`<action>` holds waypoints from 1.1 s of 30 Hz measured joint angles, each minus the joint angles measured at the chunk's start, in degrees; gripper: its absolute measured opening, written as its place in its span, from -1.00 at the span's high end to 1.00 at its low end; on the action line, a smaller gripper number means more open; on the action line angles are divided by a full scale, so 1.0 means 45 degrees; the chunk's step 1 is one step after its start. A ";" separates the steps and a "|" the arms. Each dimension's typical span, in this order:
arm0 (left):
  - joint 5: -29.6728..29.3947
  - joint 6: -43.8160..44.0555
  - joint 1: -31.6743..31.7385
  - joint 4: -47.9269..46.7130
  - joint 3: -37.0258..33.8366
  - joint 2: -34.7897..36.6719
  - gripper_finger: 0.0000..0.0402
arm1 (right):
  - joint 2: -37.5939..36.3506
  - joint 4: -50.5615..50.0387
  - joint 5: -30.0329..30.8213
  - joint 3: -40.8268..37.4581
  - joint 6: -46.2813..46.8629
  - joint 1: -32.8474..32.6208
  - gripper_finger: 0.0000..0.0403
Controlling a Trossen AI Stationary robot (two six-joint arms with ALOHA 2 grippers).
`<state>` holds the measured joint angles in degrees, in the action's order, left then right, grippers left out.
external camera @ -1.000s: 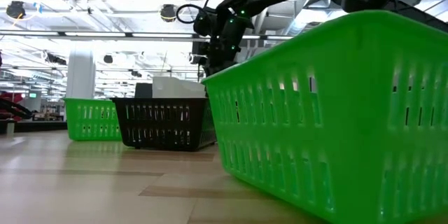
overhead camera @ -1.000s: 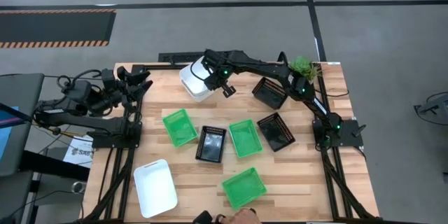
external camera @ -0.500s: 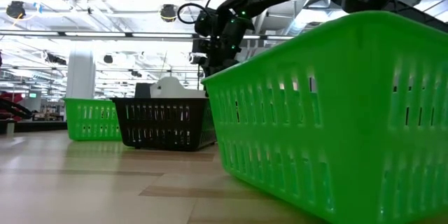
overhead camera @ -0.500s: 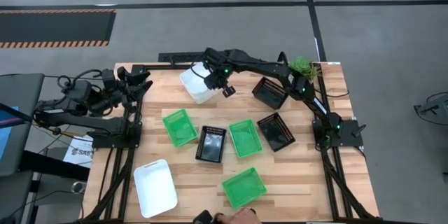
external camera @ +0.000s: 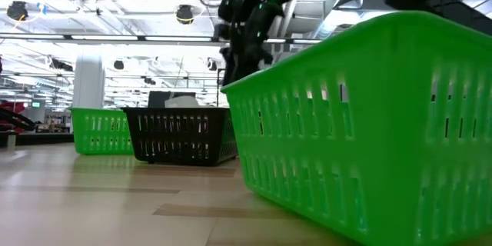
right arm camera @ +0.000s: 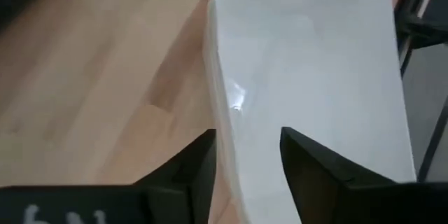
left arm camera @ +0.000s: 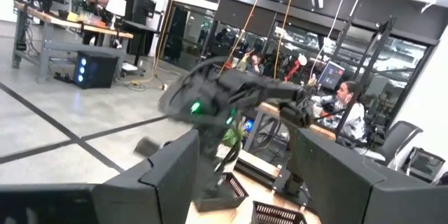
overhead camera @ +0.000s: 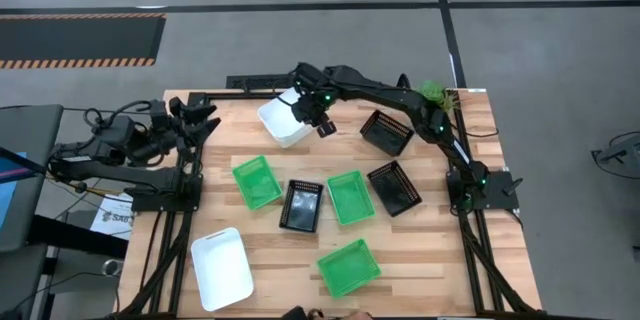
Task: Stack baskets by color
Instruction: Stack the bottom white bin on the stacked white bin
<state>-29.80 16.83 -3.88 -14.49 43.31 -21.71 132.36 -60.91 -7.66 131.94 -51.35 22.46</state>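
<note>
high view: right gripper over the white basket at the table's far edge; left gripper parked at the left edge, fingers wide.
right wrist view: fingers parted, over the white basket; cannot tell if they touch it. Nothing lifted.
other baskets: second white basket near front left; green ones and black ones spread mid-table, several close together.
handling: thin moulded plastic, so likely light, stiff enough, slick. Light means it may skid or tip when nudged.
grip point: pinch a side wall at mid-length, fingers inside and outside the rim; lattice walls on the black ones should give better purchase.
</note>
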 joint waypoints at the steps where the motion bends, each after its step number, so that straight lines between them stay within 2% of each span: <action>1: 0.0001 0.0026 0.0000 -0.0032 -0.0001 0.0000 -0.12 | -0.0161 -0.0116 -0.0004 0.0000 0.0245 -0.0077 0.08; 3: 0.0001 0.0031 0.0004 -0.0190 -0.0001 0.0000 -0.12 | -0.0485 -0.0264 -0.0264 -0.0002 0.0816 -0.0241 0.07; 10: 0.0097 0.0680 0.0004 -0.1518 -0.0001 0.0000 -0.12 | -0.1539 -0.0956 -0.2562 0.0000 0.3077 -0.1112 0.08; 15: 0.1039 0.2287 0.0005 -0.3456 -0.0001 -0.0005 -0.12 | -0.1817 -0.1300 -0.3453 0.0000 0.4234 -0.2344 0.08; 23: 0.3680 0.5745 0.0000 -0.7072 -0.0001 -0.0012 -0.12 | -0.1460 -0.1244 -0.3234 -0.0001 0.5852 -0.5066 0.09; 26: 0.4350 0.6839 0.0000 -0.8478 -0.0004 -0.0153 -0.12 | -0.1035 -0.0470 -0.3095 -0.0015 0.6730 -0.5921 0.12; 30: 0.5514 0.7540 0.0000 -0.9764 -0.0010 -0.0618 -0.12 | -0.0597 0.0407 -0.2757 0.0005 0.7729 -0.6831 0.15; 33: 0.6630 0.7670 -0.0014 -0.9863 -0.0135 -0.1076 -0.12 | -0.0220 0.0963 -0.2504 -0.0015 0.8463 -0.7237 0.16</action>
<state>0.03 51.35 -3.94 -58.87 42.70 -26.56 131.37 -56.57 -18.93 131.87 -13.26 -10.10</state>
